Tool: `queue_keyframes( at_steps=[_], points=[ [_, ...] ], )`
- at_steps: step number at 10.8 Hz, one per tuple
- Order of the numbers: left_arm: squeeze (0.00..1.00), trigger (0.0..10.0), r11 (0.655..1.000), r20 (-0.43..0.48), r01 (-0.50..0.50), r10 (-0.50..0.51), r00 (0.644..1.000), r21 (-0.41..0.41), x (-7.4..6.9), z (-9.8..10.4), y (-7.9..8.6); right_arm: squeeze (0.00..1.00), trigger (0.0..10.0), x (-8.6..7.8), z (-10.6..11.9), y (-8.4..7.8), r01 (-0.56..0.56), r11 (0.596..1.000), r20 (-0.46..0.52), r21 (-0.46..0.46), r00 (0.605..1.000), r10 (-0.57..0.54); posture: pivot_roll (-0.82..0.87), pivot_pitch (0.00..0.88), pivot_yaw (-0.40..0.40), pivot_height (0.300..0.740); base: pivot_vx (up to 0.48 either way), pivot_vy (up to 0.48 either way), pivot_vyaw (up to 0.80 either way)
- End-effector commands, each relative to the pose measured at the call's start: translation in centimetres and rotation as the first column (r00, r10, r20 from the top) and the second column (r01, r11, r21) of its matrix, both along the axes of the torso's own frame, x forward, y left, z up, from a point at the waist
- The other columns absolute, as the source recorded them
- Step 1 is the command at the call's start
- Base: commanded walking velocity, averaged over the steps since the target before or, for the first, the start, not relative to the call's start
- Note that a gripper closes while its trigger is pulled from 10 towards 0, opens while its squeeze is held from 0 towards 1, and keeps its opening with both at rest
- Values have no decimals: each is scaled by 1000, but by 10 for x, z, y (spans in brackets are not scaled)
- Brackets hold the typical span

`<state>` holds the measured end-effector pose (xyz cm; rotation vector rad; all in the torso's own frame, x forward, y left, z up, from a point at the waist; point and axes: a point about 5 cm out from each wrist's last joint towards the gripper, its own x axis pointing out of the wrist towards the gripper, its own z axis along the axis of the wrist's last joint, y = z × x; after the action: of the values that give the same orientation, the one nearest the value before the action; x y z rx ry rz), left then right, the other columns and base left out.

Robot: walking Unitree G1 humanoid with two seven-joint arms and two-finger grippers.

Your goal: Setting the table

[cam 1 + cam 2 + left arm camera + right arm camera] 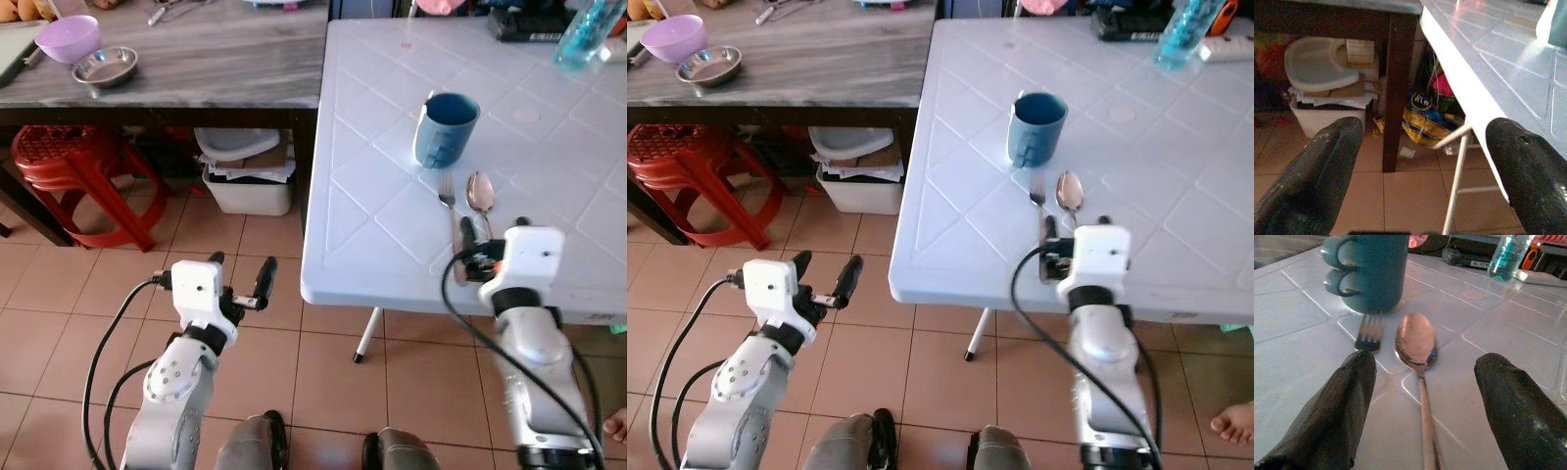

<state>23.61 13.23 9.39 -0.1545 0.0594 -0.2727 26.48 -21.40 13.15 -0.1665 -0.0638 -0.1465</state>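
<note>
Hovering over the near edge of the white bench (392, 245), my right hand (1420, 396) has its fingers spread, one on each side of the spoon (1418, 345), pinching nothing. The fork (1370, 333) lies just beside the spoon, both handles pointing toward me, and the blue mug (446, 127) stands just past their tips. My left hand (240, 279) is also spread and empty, held at bench-top height over the floor tiles, short of the bench.

By my reckoning the setting is partly done: mug, fork and spoon are laid together as one place. A purple bowl (67, 37) and a steel bowl (105, 66) sit on the grey bench (196, 59) to my left, well apart from the setting, so I judge a dish may yet need bringing over. Whether the spoon needs straightening I cannot tell.

My right wrist view shows the fork's tines close to the mug's foot and the spoon's bowl facing up, which the head views leave too small to read. My left wrist view looks under the benches to a bin (1327, 98) and a bag on the floor. The head views give the bowls, the red stools (78, 176) and a bottle (588, 29) at the far edge.
</note>
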Motion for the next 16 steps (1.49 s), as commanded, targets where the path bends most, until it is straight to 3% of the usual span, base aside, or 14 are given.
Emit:
queue_keyframes(
  at_steps=[1, 5, 10, 13, 15, 16],
  points=[
    [0, 10000, 1000, -2, 10, -10, 1000, 9, -3, 2, 2, 0, 10000, 3, 1, -5, -7, 1000, -17, 11, 1000, 7, -13, 207, 75, 740, 0, 0, 0],
    [0, 10000, 1000, -16, 14, -14, 1000, 13, -5, 3, 2, 0, 10000, 14, 19, -13, -67, 998, -15, 9, 998, 67, -10, 219, 79, 740, 0, 0, 0],
    [0, 10000, 1000, -24, 19, -19, 1000, 14, -5, 4, 1, 0, 10000, 24, 28, 10, -272, 961, -71, 41, 959, 274, -13, 223, 81, 740, 0, 0, 0],
    [0, 10000, 1000, -28, 19, -19, 999, 12, -5, 3, 1, 0, 10000, 27, 29, 19, -329, 942, -121, 63, 934, 335, -13, 226, 81, 740, 0, 0, 0],
    [0, 10000, 1000, -30, 19, -19, 999, 14, -5, 3, 1, 0, 2353, 29, 25, 19, -333, 939, -168, 82, 924, 343, -12, 228, 83, 740, 0, 0, 0],
    [0, 10000, 1000, -31, 20, -19, 999, 13, -4, 3, 1, 0, 0, 30, 24, 19, -340, 937, -185, 79, 919, 348, -12, 230, 85, 740, 0, 0, 0]
  ],
)
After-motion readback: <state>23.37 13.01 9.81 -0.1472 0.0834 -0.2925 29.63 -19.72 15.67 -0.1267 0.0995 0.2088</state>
